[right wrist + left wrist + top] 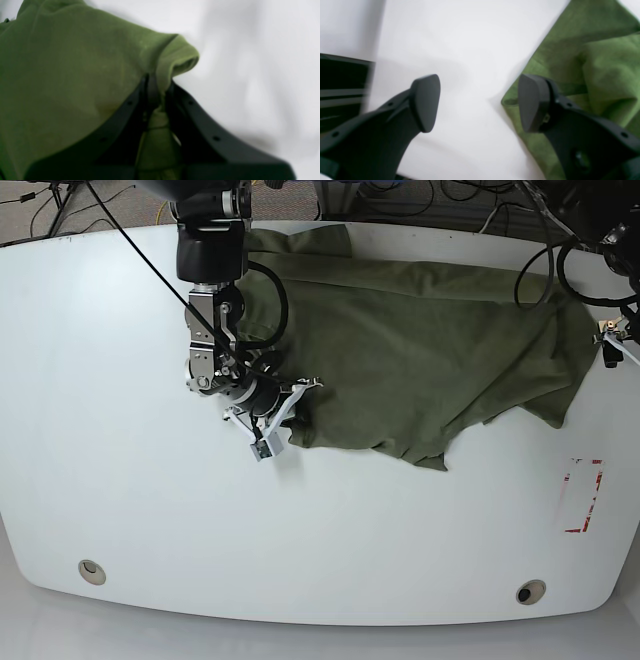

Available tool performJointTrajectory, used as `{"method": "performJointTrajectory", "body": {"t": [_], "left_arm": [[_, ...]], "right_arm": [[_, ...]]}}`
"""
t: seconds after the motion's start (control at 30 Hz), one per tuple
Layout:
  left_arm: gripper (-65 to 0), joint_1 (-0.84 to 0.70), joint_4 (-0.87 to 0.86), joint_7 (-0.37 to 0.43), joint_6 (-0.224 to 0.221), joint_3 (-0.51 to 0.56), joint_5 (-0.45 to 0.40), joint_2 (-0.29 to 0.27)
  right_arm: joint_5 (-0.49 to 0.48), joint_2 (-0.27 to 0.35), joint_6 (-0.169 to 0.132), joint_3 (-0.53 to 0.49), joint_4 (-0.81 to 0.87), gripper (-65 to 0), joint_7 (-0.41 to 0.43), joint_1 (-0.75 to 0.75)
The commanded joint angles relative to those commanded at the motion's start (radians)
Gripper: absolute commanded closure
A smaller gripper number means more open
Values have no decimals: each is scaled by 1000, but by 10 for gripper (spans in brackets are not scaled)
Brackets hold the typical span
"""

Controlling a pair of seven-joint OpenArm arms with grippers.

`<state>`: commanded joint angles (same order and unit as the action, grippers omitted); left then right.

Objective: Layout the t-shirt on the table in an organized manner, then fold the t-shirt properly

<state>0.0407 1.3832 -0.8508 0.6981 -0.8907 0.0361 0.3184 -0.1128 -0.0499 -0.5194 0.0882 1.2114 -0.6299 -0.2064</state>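
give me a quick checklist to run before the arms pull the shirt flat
1. Right gripper clamped on the t-shirt: ok, fabric is pinched between its fingers.
2. Left gripper holding cloth: not ok, open over bare table, one finger over the shirt's edge.
3. Shirt spread flat: not ok, rumpled and bunched in the base view.
4. Shirt fully on the table: cannot tell, its far edge is partly hidden behind the arm.
5. Red tape rectangle uncovered: ok.
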Motion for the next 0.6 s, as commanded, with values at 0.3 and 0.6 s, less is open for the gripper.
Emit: {"method": "performJointTrajectory", "body": {"t": [0.3,0.6], "left_arm": [[-458,2,-43,0,0,55,3,-21],[-458,-21,-46,-6,0,60,-2,-55]], "right_arm": [[0,0,0,0,0,-3,0,0],[-2,0,-2,0,2,-3,0,-2]]}}
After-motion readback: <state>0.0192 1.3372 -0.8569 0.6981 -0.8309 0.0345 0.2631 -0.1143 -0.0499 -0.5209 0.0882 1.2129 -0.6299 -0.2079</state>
